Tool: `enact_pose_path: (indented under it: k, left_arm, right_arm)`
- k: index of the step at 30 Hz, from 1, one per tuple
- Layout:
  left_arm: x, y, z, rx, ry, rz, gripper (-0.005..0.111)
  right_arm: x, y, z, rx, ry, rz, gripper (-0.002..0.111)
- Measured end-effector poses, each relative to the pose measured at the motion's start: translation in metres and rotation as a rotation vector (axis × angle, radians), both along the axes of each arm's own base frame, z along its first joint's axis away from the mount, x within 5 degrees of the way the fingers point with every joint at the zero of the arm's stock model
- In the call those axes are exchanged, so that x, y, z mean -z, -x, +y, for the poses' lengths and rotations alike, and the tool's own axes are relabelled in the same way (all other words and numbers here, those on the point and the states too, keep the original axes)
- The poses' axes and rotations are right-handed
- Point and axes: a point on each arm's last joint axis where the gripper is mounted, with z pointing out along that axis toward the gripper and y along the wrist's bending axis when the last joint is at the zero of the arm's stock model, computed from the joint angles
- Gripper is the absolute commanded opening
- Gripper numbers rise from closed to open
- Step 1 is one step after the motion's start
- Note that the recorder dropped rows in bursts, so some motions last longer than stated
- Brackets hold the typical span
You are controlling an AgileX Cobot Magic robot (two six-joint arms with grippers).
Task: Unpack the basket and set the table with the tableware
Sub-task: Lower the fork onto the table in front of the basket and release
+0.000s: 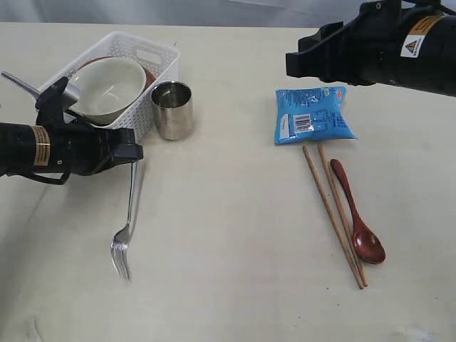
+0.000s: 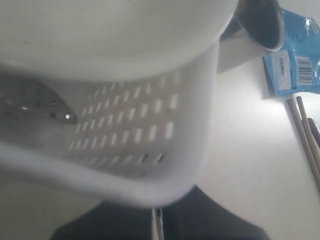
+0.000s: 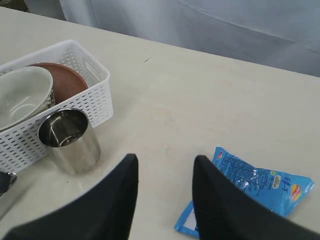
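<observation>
The white basket [image 1: 153,53] stands at the back left of the table [image 1: 228,235], holding a cream bowl [image 1: 108,87] over a brown saucer [image 1: 148,75]. A steel cup [image 1: 172,109] stands just beside the basket. My left gripper [image 1: 132,153] hangs in front of the basket, shut on the handle of a steel fork [image 1: 122,249], whose tines point down close to the table. The left wrist view shows the jaws [image 2: 158,225] pinched on that thin steel strip, with the basket wall [image 2: 130,125] close ahead. My right gripper [image 3: 165,162] is open and empty, high above the table at the right.
A blue snack packet [image 1: 313,114] lies right of centre. In front of it lie wooden chopsticks [image 1: 335,214] and a reddish-brown spoon [image 1: 360,228]. A grey handle [image 1: 16,81] sticks out at the basket's left end.
</observation>
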Motion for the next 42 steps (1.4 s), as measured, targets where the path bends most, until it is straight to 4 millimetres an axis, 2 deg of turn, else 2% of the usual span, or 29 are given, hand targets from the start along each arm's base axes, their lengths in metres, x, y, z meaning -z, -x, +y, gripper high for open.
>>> enact_pose_path:
  k: [14,19,21,32,42]
  left_arm:
    - [0.003,0.0,0.004,-0.054,-0.014,0.04,0.002]
    - [0.003,-0.001,0.004,-0.058,-0.014,0.042,0.031]
    - [0.003,-0.001,0.004,-0.06,-0.012,0.044,0.037]
    - [0.003,0.0,0.003,-0.06,0.004,0.052,0.038]
    - [-0.01,0.011,-0.017,0.185,0.161,-0.006,0.038]
  right_arm:
    - [0.0,0.0,0.0,0.003,-0.005,0.003,0.036]
    - [0.0,0.0,0.0,0.005,-0.006,0.005,0.036]
    - [0.0,0.0,0.0,0.005,-0.008,0.006,0.036]
    - [0.003,0.002,-0.001,0.007,0.013,0.042,0.036]
    - [0.004,0.002,-0.001,0.009,0.013,0.049,0.036]
